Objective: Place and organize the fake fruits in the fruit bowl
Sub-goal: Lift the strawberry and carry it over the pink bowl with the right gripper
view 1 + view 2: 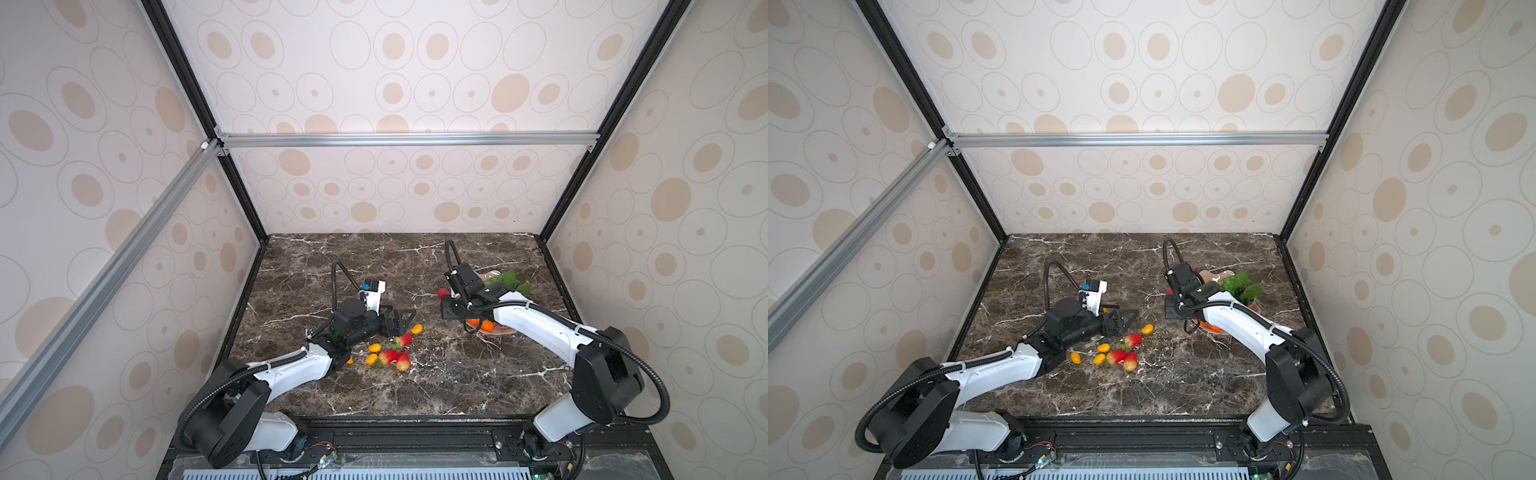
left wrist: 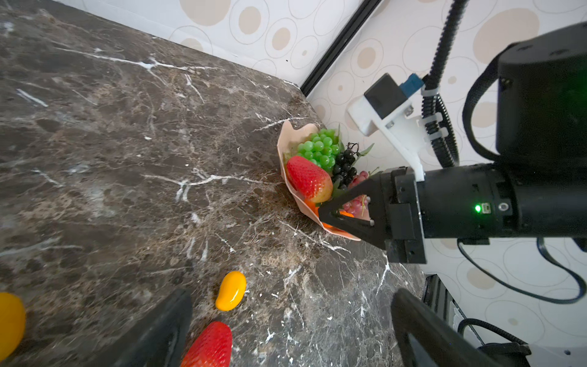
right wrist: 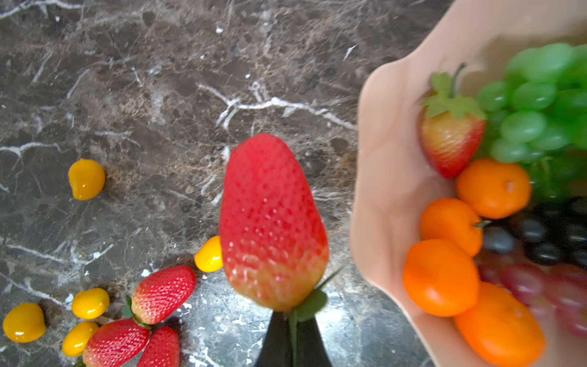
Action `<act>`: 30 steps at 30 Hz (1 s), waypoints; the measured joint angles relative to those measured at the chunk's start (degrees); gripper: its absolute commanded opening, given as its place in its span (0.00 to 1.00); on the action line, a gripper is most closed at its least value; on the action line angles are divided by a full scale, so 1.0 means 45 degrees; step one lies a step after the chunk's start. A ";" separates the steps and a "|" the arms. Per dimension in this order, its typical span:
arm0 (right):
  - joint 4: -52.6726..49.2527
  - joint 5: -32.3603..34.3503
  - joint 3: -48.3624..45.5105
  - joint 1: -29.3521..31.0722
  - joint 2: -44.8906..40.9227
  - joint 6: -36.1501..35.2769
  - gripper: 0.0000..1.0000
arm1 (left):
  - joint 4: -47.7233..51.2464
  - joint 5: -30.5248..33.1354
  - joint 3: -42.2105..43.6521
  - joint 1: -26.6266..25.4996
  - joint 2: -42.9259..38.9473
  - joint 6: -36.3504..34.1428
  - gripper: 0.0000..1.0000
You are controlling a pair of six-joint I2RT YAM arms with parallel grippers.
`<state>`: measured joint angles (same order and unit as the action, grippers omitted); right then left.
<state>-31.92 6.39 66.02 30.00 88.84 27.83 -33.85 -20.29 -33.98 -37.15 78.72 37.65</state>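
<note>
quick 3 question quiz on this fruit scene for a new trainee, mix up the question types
1. True or false: the left gripper is shut on a yellow fruit.
2. What does the right gripper hold? A an orange; B a strawberry; C green grapes.
3. How many loose strawberries lie on the table?
Key: 1 false, it is open and empty. 2 B, pinched at its leafy end. 3 three.
</note>
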 measured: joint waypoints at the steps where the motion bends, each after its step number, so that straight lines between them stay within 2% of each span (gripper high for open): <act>1: -0.0039 -0.0039 -0.0010 -0.0306 -0.0107 -0.0155 0.00 | 0.0010 0.0010 -0.0282 -0.0126 0.0253 -0.0019 0.98; 8: -0.0160 -0.0345 -0.0087 -0.2147 -0.0194 -0.0928 0.00 | 0.0019 0.0165 -0.1972 -0.0821 0.1797 -0.0146 0.98; 14: -0.0146 -0.0646 0.0000 -0.2866 0.0272 -0.1277 0.00 | 0.0068 0.0262 -0.2895 -0.1287 0.2633 -0.0243 0.99; 23: -0.0146 -0.1088 0.1462 -0.4138 0.1865 -0.1647 0.00 | 0.0097 0.0287 -0.3177 -0.1443 0.2905 -0.0243 0.98; 30: -0.0160 -0.1457 0.2861 -0.4352 0.3084 -0.1739 0.01 | 0.0097 0.0287 -0.3181 -0.1491 0.2905 -0.0238 0.98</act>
<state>-32.64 -0.16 78.89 10.41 102.72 20.01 -33.41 -19.00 -48.29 -43.86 91.79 36.58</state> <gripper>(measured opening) 0.043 0.985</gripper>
